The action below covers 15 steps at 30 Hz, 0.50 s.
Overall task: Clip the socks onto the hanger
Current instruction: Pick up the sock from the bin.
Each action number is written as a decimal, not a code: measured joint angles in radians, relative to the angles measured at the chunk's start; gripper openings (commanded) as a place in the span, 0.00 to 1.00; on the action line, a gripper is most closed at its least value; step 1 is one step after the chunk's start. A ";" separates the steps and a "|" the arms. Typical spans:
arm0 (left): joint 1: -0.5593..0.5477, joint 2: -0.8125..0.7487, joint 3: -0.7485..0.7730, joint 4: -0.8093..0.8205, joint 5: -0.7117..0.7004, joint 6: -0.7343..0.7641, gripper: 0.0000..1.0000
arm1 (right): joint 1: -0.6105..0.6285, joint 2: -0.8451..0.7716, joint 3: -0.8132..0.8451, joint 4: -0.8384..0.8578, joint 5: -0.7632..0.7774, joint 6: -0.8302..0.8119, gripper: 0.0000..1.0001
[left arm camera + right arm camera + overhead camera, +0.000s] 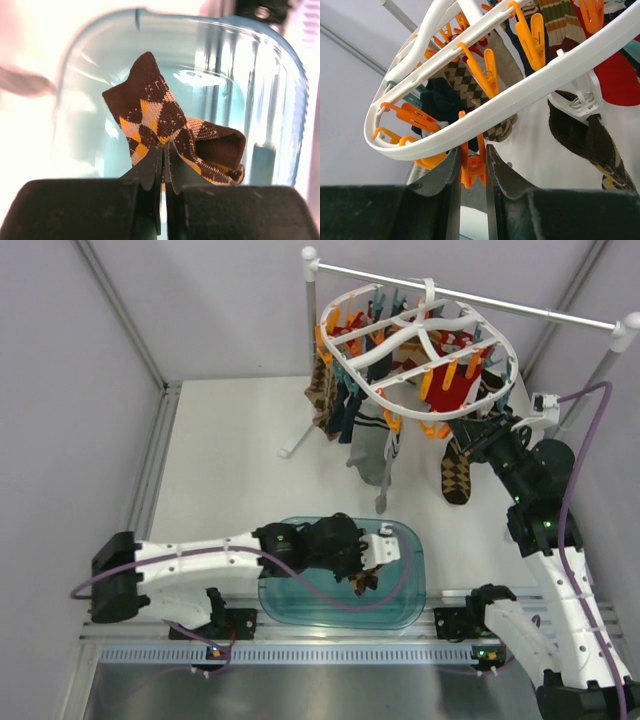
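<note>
Left wrist view: a dark brown and mustard-yellow diamond-check sock (160, 120) is seen crumpled inside a translucent teal plastic tub (280, 100), directly ahead of the left gripper (164, 150). The gripper is clamped shut on the sock's near edge. The sock's long axis is laid across the fingers, cuff to their right.

The white plastic oval hanger (530, 95) is found well apart from that hand, far ahead and to its right. There the right gripper (472, 150) is closed around an orange plastic clip (470, 172) under the rim, so it is judged the nearer arm. A matching checked sock (592, 142) is already clipped beside it.

No legible writing can be made out.
</note>
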 measured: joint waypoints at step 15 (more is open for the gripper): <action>-0.017 -0.001 -0.192 -0.030 0.025 0.816 0.34 | 0.000 0.000 0.000 0.000 -0.002 0.000 0.00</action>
